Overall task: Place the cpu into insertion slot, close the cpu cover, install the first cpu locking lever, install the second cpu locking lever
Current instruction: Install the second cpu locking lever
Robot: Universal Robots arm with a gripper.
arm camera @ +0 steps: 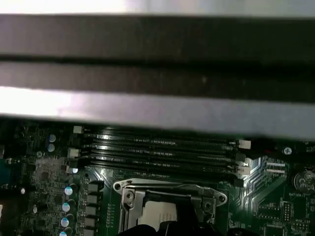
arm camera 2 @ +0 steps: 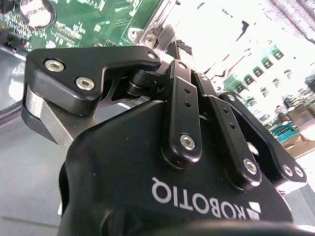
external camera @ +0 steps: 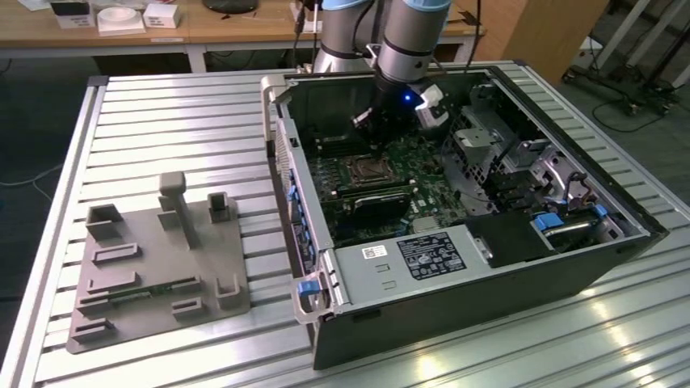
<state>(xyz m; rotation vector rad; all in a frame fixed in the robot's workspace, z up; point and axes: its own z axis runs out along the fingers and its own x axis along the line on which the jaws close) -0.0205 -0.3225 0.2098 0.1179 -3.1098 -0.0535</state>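
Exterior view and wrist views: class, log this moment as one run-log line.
arm: inside open computer case | gripper: above socket | chip: seated in socket | cover: down around chip

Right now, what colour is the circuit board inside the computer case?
Green, with dark slots across it; the circuit board shows best in the first wrist view.

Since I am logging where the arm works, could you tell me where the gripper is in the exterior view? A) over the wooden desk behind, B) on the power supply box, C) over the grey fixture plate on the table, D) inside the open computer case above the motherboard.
D: in the exterior view the gripper hangs inside the open computer case, just above the green motherboard near the insertion slot.
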